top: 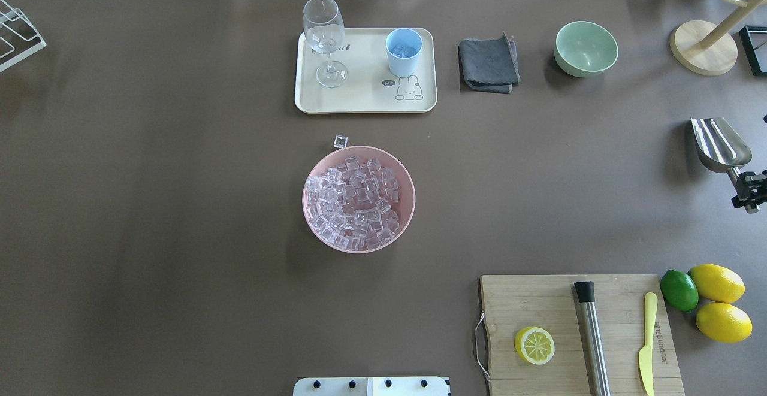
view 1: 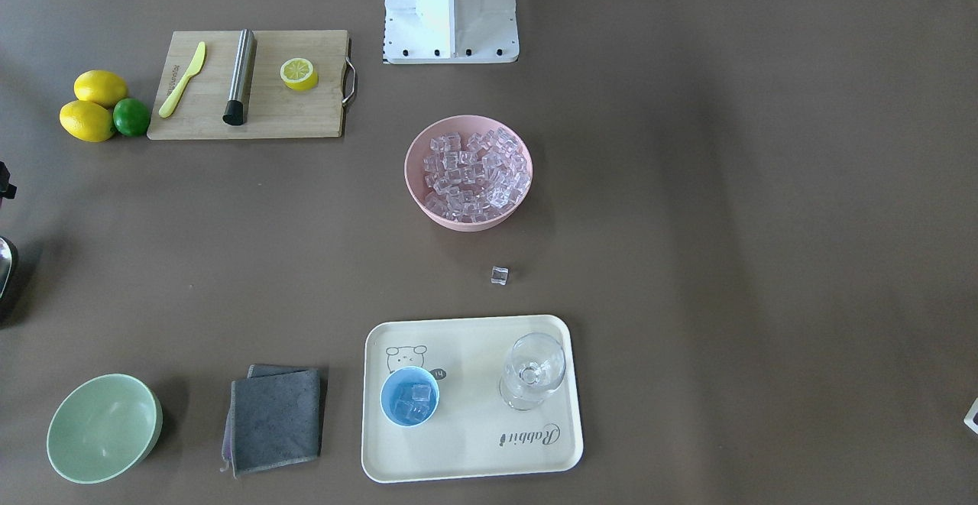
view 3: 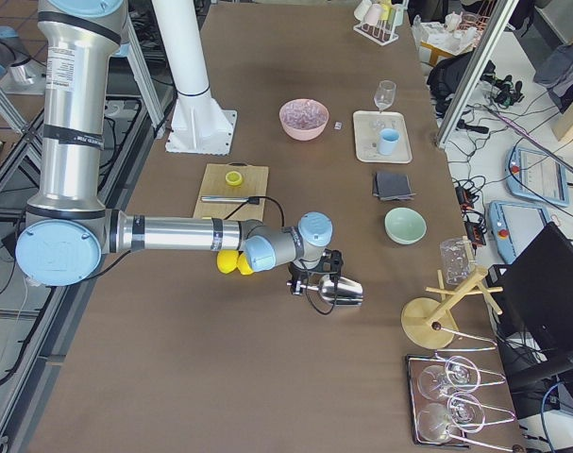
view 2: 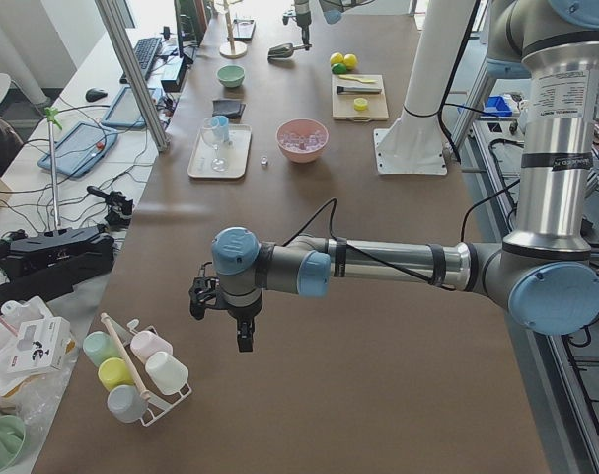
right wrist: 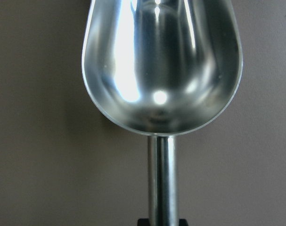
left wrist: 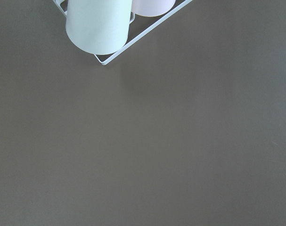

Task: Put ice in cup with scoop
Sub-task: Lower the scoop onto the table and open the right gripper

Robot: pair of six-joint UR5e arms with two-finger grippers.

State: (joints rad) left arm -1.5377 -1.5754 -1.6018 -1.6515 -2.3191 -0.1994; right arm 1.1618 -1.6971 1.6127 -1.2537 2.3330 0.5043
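Note:
Many clear ice cubes (view 1: 474, 173) fill a pink bowl (view 1: 407, 173) at the table's middle. One loose cube (view 1: 500, 276) lies between the bowl and the tray. The light-blue cup (view 1: 410, 396) stands on the cream tray (view 1: 474, 451) with a few cubes inside. My right gripper (top: 749, 191) is shut on the handle of the silver scoop (top: 719, 144), held above the table at the overhead view's right edge. The scoop's trough (right wrist: 161, 70) is empty. My left gripper (view 2: 242, 341) hangs over the table's far left end; I cannot tell if it is open.
A clear stemmed glass (view 1: 532, 371) stands on the tray beside the cup. A grey cloth (view 1: 275, 417) and a pale green bowl (view 1: 103, 428) lie further along. A cutting board (view 1: 306, 111) holds a steel cylinder (view 1: 241, 76). A cup rack (view 2: 136, 370) sits by my left gripper.

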